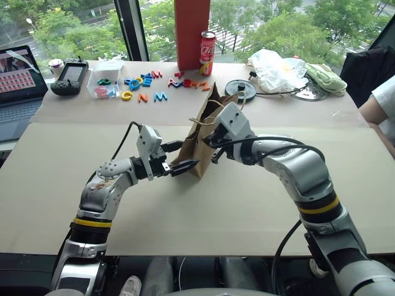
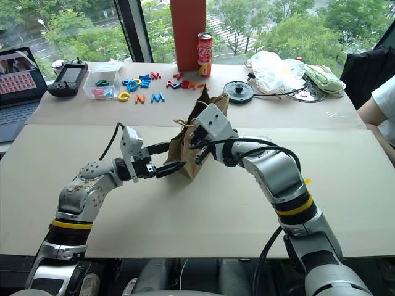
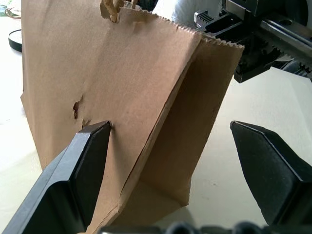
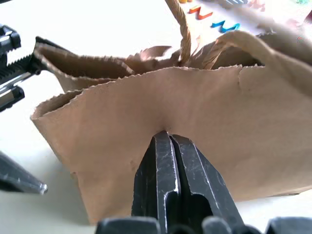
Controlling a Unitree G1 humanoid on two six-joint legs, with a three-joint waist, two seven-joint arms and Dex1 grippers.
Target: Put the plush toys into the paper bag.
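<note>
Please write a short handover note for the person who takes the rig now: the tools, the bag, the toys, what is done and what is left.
Left tool: open, its fingers either side of the near corner of the paper bag, low down.
Right tool: shut, tips against the bag's upper wall; whether it pinches paper I cannot tell.
The bag stands upright mid-table, mouth only partly open.
Plush toys: their place cannot be told; whether any is inside is hidden.
Left: open the mouth wider, find the toys, put them in.

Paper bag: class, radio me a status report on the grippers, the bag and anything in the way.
Left gripper open, straddling paper bag corner. Right gripper shut, tips against the bag's wall below the rim. Bag upright. Nothing blocking the bag.
</note>
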